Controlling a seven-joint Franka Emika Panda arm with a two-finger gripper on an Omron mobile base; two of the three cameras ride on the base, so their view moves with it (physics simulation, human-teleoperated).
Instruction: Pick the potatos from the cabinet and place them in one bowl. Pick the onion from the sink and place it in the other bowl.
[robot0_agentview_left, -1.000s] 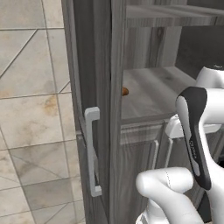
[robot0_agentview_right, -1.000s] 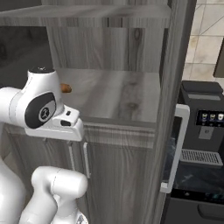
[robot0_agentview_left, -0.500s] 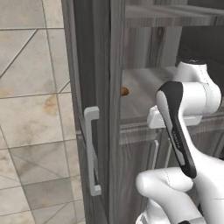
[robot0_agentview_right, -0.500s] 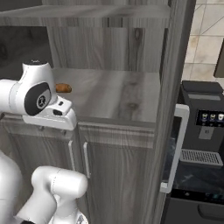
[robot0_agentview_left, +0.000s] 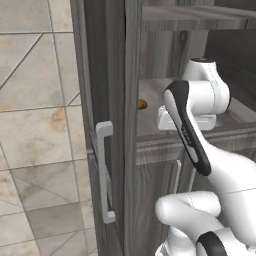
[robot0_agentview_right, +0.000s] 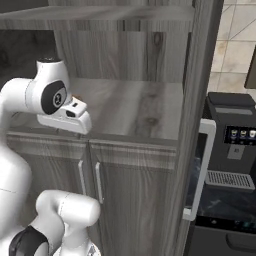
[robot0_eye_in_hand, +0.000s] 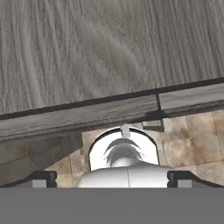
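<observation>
We see just a sliver of one orange-brown potato (robot0_agentview_left: 142, 104) on the cabinet (robot0_agentview_left: 107, 75) shelf, the rest cut off by the cabinet's front post; in the right base view the arm's wrist covers it almost wholly. We cannot tell whether the second potato lies there. The hand (robot0_eye_in_hand: 112, 178) shows merely its two dark fingertips (robot0_eye_in_hand: 43, 178) at the bottom corners of the hand view, set wide apart. The cabinet's top and bottom run off the picture edges. Right of the cabinet, a dark machine (robot0_agentview_right: 230, 165) is cut by the edge.
</observation>
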